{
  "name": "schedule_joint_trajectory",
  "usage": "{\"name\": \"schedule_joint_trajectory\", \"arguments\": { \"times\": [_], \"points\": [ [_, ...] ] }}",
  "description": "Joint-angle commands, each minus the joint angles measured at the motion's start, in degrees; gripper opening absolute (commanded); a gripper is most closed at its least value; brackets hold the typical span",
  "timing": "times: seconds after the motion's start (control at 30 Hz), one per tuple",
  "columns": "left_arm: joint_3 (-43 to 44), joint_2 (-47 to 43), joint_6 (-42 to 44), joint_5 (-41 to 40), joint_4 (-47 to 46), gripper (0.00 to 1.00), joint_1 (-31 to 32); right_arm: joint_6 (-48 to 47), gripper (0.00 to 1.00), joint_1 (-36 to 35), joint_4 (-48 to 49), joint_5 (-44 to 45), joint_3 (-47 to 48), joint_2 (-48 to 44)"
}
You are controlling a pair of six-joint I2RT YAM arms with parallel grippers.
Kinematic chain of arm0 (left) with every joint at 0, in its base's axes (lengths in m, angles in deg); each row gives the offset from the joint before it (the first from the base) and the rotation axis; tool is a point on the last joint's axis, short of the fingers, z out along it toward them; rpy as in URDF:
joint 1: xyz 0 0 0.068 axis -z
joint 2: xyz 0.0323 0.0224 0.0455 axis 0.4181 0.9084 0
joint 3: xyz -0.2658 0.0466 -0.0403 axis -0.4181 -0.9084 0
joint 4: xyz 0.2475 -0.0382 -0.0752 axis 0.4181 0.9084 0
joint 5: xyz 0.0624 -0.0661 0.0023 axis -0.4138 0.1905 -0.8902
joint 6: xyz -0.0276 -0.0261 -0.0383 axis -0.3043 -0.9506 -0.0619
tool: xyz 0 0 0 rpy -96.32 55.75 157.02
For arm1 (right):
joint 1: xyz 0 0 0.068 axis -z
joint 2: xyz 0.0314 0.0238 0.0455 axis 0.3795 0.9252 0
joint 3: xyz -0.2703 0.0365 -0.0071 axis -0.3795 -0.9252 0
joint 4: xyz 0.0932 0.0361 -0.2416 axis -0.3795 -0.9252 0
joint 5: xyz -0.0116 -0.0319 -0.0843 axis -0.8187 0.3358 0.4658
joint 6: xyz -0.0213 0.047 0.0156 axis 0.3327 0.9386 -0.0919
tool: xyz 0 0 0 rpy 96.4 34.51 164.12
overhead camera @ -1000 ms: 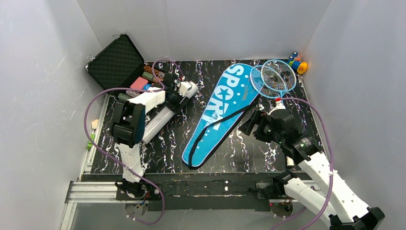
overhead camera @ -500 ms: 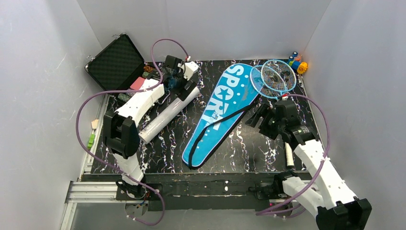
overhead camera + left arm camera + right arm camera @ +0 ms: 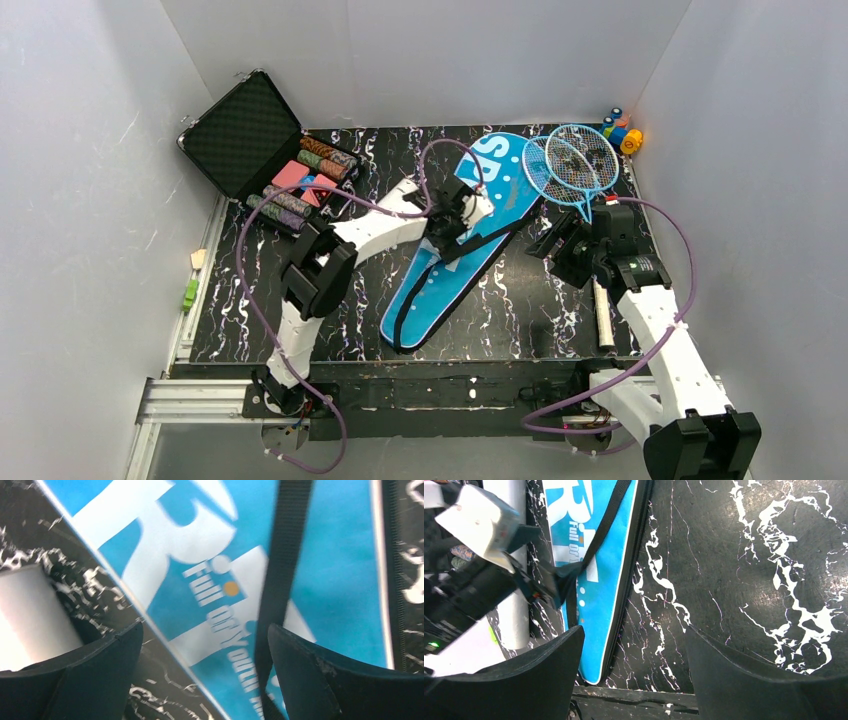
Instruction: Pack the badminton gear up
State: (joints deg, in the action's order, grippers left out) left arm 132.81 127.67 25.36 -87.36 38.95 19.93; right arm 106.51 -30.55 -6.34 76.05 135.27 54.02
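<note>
A second ago the left pincer [image 3: 452,222] was at the far end of the long white tube [image 3: 516,625], close to the black case of chips [image 3: 250,135]. Now it has swung right and hangs over the middle of the blue bag [image 3: 432,290], covering part of the SPORT lettering. Its jaws stand wide apart and hold nothing. In its own wrist view the black strap [image 3: 285,555] runs across the bag's printed face just inside one finger, and I cannot tell whether the finger touches it. With the arm gone from that corner, the rows of coloured chips [image 3: 300,180] lie in plain sight.

The tube has stayed on the counter [image 3: 520,300] alongside the bag's left edge. From above, the left arm now hides most of it.

The right pincer [image 3: 560,243] has shifted a little farther from the near edge and nearer the rackets [image 3: 572,160], with its elbow drawn in. It is spread open and empty, above bare counter just right of the bag.

The bag has not moved. It lies slantwise, wide end toward the back wall and narrow end toward the near edge, with the strap looping down its length. The two blue-framed rackets still lie crossed at the far right, their heads touching the bag's wide end. The small orange-and-blue toy [image 3: 625,135] sits in the corner beyond them.
</note>
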Motion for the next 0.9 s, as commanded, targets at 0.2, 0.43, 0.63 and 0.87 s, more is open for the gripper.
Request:
{"name": "schedule_joint_trajectory", "arguments": {
  "times": [0.2,0.43,0.63,0.87],
  "points": [
    [0.0,-1.2,-1.9,1.2,-4.3,0.93,10.5,-0.2,0.8,1.1,3.2,-1.9,-2.3,-1.8],
    [1.9,2.4,-2.1,-1.3,-5.8,0.84,10.7,-0.6,0.79,1.4,3.8,-2.4,-3.1,-2.4],
    [2.3,4.3,-1.7,-1.4,-5.9,0.65,10.6,-0.1,0.77,1.6,4.9,-3.4,-3.5,-2.1],
    [2.0,3.8,-1.6,-1.5,-5.7,0.16,10.6,-0.1,0.75,1.7,5.8,-4.5,-4.1,-2.3]
  ]
}}
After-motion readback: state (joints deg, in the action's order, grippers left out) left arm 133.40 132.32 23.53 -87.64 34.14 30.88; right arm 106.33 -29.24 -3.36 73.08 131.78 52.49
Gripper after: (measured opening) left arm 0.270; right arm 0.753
